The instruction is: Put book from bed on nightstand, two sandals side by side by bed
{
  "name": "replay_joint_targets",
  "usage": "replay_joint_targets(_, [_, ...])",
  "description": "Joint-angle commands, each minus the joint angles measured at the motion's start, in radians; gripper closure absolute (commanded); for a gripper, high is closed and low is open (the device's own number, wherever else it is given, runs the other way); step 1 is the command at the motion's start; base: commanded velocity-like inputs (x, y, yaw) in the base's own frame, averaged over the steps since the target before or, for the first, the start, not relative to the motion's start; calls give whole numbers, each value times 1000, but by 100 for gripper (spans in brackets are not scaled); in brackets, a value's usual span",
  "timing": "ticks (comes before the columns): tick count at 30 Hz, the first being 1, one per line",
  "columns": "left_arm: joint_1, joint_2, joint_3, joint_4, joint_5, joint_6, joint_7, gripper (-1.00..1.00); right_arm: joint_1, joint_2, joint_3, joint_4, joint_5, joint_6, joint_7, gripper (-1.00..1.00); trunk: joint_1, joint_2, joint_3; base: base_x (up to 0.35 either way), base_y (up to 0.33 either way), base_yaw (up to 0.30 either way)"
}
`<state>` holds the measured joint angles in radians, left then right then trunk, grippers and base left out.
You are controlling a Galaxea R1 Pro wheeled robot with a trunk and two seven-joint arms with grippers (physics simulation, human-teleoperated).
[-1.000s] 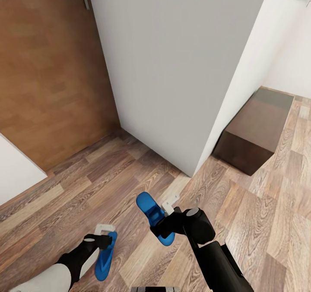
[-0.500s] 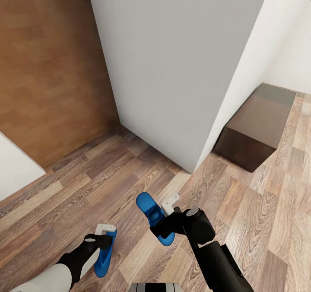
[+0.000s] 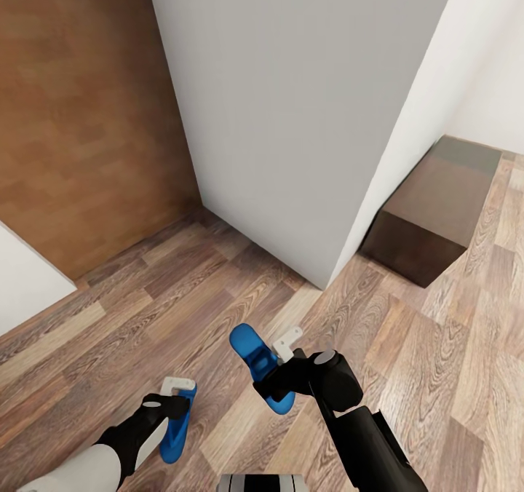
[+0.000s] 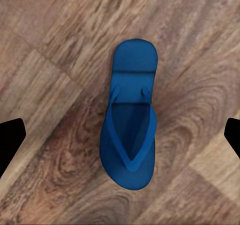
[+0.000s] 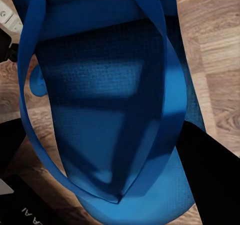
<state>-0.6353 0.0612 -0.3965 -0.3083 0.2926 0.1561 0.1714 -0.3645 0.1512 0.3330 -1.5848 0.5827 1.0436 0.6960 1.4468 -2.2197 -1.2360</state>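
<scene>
Two broad surfaces are framing the scene: a plain pale grey wall panel (image 3: 291, 113) and a brown wood-plank floor (image 3: 182, 295). An orange-brown wooden panel (image 3: 80, 113) is standing left of the wall, and a low dark brown box-shaped cabinet (image 3: 429, 215) is sitting against it on the right. Lower down, the black right arm (image 3: 364, 434) is reaching forward, and the right gripper (image 3: 275, 368) is holding a bright blue flat flip-flop sandal (image 3: 247, 346) above the floor, its jaws pinching the sole (the right wrist view is showing the straps up close (image 5: 110, 110)). The left gripper (image 3: 178, 394) is hovering over the other blue sandal (image 4: 130, 130), which is lying flat on the planks, strap side up; its jaws are standing spread wide, black fingertips (image 4: 10, 140) clear of the sole on both sides.
</scene>
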Motion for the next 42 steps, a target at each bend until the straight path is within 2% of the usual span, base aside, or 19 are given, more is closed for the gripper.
replay_joint_targets(1, [0,1,-8,-3,10,6,7,-100,-1,0,0,-1,9,4,10,100,0,0,-1,0,0,0])
replay_joint_targets(20, [0,1,-9,-3,10,6,7,-100,0,0,0,0,7,4,8,100,0,0,-5,0,0,0])
replay_joint_targets(35, [0,2,-9,-4,10,3,7,-100,-1,1,0,0,3,4,9,100,0,0,-28,0,0,0])
replay_joint_targets(42, [0,1,-11,-4,10,-39,7,-100,-1,1,0,0,3,4,9,100,0,0,-39,0,0,0])
